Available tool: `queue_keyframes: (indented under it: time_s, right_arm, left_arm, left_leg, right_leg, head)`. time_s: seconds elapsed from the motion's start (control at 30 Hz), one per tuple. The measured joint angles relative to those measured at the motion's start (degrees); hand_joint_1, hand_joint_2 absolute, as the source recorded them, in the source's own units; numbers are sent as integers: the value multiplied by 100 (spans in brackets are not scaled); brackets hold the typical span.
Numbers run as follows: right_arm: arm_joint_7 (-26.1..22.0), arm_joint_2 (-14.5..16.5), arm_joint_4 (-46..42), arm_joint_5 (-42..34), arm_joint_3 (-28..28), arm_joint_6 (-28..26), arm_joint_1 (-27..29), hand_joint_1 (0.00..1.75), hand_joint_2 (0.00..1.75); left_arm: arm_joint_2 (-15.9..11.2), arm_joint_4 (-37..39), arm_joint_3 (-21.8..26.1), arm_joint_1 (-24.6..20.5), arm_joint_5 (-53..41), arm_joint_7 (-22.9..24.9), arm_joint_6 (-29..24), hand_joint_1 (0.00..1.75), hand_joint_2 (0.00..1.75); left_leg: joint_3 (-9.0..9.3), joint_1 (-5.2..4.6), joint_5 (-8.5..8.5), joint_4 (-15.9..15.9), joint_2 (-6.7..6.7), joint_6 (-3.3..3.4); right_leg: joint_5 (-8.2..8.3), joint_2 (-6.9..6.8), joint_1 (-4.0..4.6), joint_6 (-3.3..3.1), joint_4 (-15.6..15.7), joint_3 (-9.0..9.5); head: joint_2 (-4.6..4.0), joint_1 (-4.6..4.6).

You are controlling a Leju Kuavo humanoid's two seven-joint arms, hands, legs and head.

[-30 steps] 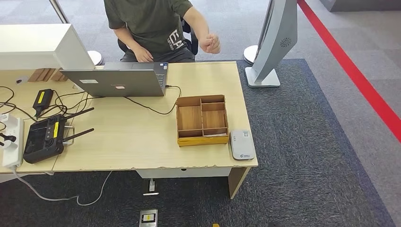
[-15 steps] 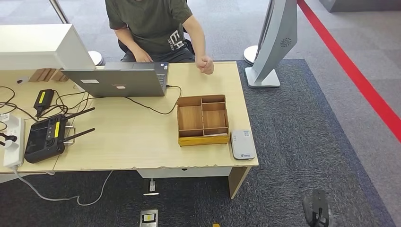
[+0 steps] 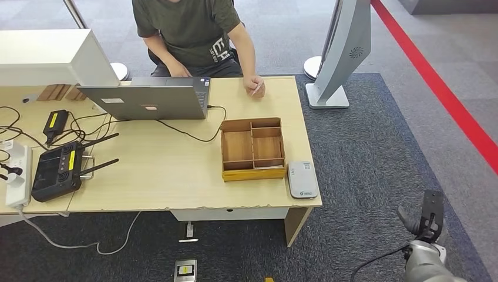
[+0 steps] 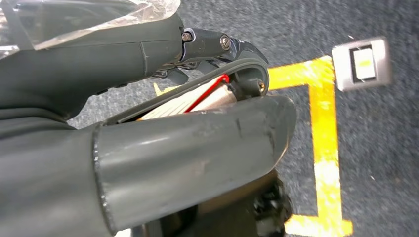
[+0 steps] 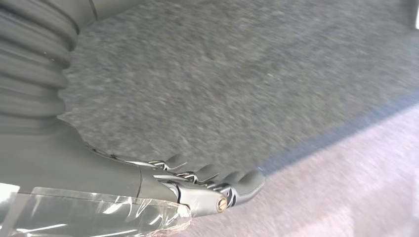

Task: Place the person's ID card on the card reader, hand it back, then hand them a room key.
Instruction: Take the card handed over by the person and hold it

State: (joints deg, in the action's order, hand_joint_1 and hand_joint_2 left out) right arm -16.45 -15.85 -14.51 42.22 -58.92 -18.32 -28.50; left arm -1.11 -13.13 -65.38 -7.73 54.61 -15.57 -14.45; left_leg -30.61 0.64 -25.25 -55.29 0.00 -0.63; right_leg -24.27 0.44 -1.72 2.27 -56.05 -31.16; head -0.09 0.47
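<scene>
The wooden tray [image 3: 253, 150] sits toward the right end of the desk [image 3: 164, 176], split into compartments: a large one on its left side and smaller ones on its right. From the head view the wood floors of these compartments look bare, though a pale sliver lies along the tray's near front edge and I cannot make out what it is. Just beside the tray, at the desk's near right corner, lies the grey card reader [image 3: 302, 179], with nothing lying on its top.

Across the desk a person in a dark shirt sits behind an open laptop [image 3: 147, 100]. The person's hand [image 3: 255, 86] rests on the far edge of the desk and holds a small pale card [image 3: 256, 89], too small to read; it is well apart from the reader.

The robot's right hand [image 3: 427, 220] is raised above the dark carpet off the desk's right side, well apart from the desk. The head view shows it dark and upright with nothing in it; the right wrist view adds its fingers [image 5: 217, 177] lying side by side, lightly bent, over grey carpet. The left wrist view shows the left hand [image 4: 197, 74] close up above carpet marked with yellow tape [image 4: 323, 123], fingers held out open beside the thick thumb, nothing plainly in them.

To the desk's left lie a black controller [image 3: 56, 170] with antennas and tangled cables.
</scene>
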Motion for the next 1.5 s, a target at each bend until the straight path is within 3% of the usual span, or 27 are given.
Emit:
queue_keyframes:
  time_s: [0.2, 0.3, 0.4, 0.5, 0.6, 0.7, 0.87, 1.0, 1.2, 1.5]
  right_arm:
    - [-106, -200, -80, -88, 449, -23, -387, 0, 175]
    - [222, -196, -295, -359, 877, 16, -491, 0, 175]
    - [1137, -224, -907, -1399, 1668, -10, -374, 0, 175]
    - [2174, -413, -1791, -2487, 2794, -313, -188, 0, 175]
    - [3283, -681, -2893, -2667, 4064, -629, -138, 0, 175]
    - [3882, -847, -3806, -2543, 5058, -677, -144, 0, 175]
    - [4044, -1040, -4977, -2384, 6444, -662, -139, 0, 175]
    - [4238, -1169, -5637, -2095, 7247, -557, -161, 0, 175]
    - [4402, -1319, -6208, -1740, 8079, -391, -242, 0, 175]
    - [4493, -1357, -6400, -925, 8842, 186, -489, 0, 175]
  left_arm:
    - [7, -69, -62, -86, -123, 109, 23, 0, 0]
    - [8, -100, -84, -114, -178, 193, 25, 0, 0]
    - [8, -122, -104, -127, -228, 269, 25, 0, 0]
    - [3, -139, -111, -131, -284, 333, 31, 0, 0]
    - [0, -143, -118, -160, -361, 392, 68, 0, 0]
    - [7, -151, -136, -211, -437, 415, 116, 0, 0]
    - [27, -186, -188, -250, -547, 419, 172, 0, 0]
    - [49, -199, -228, -307, -723, 418, 259, 0, 0]
    - [87, -223, -271, -421, -922, 441, 356, 0, 0]
    - [113, -246, -333, -504, -1128, 525, 485, 0, 0]
  left_leg:
    - [-2, -1, 2, 0, 0, 1]
    - [2, -1, 3, -1, -3, 2]
    - [-3, -4, 4, -3, -9, 3]
    - [-18, -18, 4, -3, 1, 5]
    - [-21, -28, 3, 0, 37, 6]
    - [-16, -25, 6, 0, 45, 9]
    - [-22, -19, 21, 0, 1, 15]
    - [-26, -15, 23, -1, -9, 14]
    - [-28, -15, 23, -1, -13, 14]
    - [-29, -13, 23, 0, -13, 14]
  right_leg:
    - [3, 0, -1, 3, -2, 2]
    - [3, -7, -1, 3, -1, 2]
    - [2, -19, -4, 4, -1, 1]
    - [5, -8, -18, 8, -8, -12]
    - [11, 29, -27, 14, -13, -25]
    - [12, 31, -25, 16, -12, -24]
    - [12, -10, -20, 16, -12, -22]
    - [12, -21, -16, 16, -11, -21]
    - [12, -22, -16, 16, -9, -21]
    - [12, -23, -14, 16, -10, -23]
  head:
    - [0, -2]
    - [1, -5]
    - [2, -8]
    - [0, -8]
    - [1, -11]
    - [1, -10]
    - [1, -10]
    - [1, -10]
    - [1, -8]
    - [0, -9]
